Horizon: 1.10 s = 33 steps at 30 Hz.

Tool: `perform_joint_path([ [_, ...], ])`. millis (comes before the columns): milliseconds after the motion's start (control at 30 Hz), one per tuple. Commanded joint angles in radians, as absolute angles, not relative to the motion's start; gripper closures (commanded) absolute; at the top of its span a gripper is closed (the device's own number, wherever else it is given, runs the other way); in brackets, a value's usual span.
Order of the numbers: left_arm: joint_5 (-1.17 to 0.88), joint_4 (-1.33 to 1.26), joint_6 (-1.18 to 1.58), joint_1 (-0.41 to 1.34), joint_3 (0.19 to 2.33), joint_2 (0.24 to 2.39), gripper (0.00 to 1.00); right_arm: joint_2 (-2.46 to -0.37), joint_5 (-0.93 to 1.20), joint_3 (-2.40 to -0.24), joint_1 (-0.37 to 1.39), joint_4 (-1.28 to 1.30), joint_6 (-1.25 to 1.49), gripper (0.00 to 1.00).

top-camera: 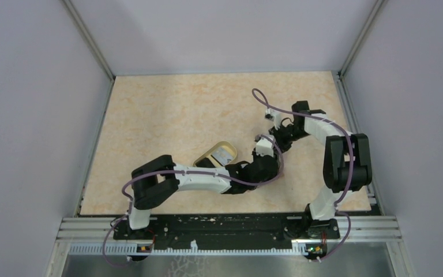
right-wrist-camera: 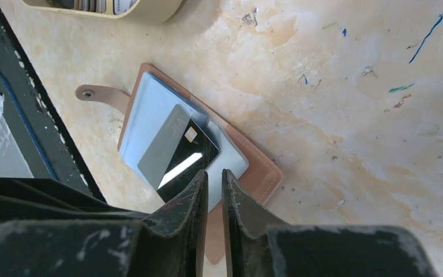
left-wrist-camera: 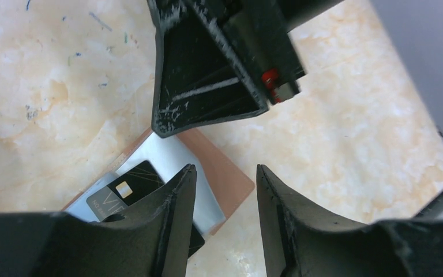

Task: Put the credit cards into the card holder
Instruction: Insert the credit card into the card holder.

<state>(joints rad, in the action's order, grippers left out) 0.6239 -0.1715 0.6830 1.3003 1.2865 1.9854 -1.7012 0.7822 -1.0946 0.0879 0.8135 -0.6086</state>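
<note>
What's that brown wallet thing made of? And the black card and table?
The card holder looks like matte brown leather or imitation, judging by its bendy snap strap. The black card seems glossy plastic: it mirrors a light streak. The table looks like marbled laminate, maybe.

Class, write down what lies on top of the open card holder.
A black credit card with a gold chip lies on the card holder's light blue inside. The right gripper covers the card's near end; anything beneath the card is hidden.
</note>
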Motion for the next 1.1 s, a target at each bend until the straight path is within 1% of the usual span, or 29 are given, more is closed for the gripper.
perform_joint_path([
  [0, 0.535, -0.354, 0.574, 1.299, 1.194, 1.899, 0.5, -1.614, 0.78, -1.054, 0.086, 0.74, -0.603, 0.87],
  [133, 0.477, -0.404, 0.537, 1.299, 1.086, 1.83, 0.49, -1.59, 0.73, -1.005, 0.125, 0.708, -0.602, 0.94],
  [233, 0.452, -0.407, 0.536, 1.299, 0.997, 1.769, 0.51, -1.582, 0.682, -0.975, 0.155, 0.691, -0.601, 1.0],
  [400, 0.467, -0.344, 0.577, 1.297, 0.863, 1.683, 0.55, -1.552, 0.552, -0.913, 0.194, 0.65, -0.595, 1.0],
  [533, 0.485, -0.192, 0.689, 1.292, 0.86, 1.682, 0.58, -1.512, 0.426, -0.848, 0.261, 0.587, -0.566, 1.0],
  [633, 0.477, -0.146, 0.741, 1.291, 0.871, 1.711, 0.61, -1.512, 0.369, -0.838, 0.294, 0.564, -0.537, 1.0],
  [867, 0.462, -0.073, 0.781, 1.286, 0.92, 1.794, 0.66, -1.542, 0.348, -0.844, 0.322, 0.559, -0.502, 1.0],
  [1067, 0.416, -0.097, 0.785, 1.27, 0.916, 1.827, 0.67, -1.555, 0.406, -0.87, 0.336, 0.588, -0.484, 1.0],
])
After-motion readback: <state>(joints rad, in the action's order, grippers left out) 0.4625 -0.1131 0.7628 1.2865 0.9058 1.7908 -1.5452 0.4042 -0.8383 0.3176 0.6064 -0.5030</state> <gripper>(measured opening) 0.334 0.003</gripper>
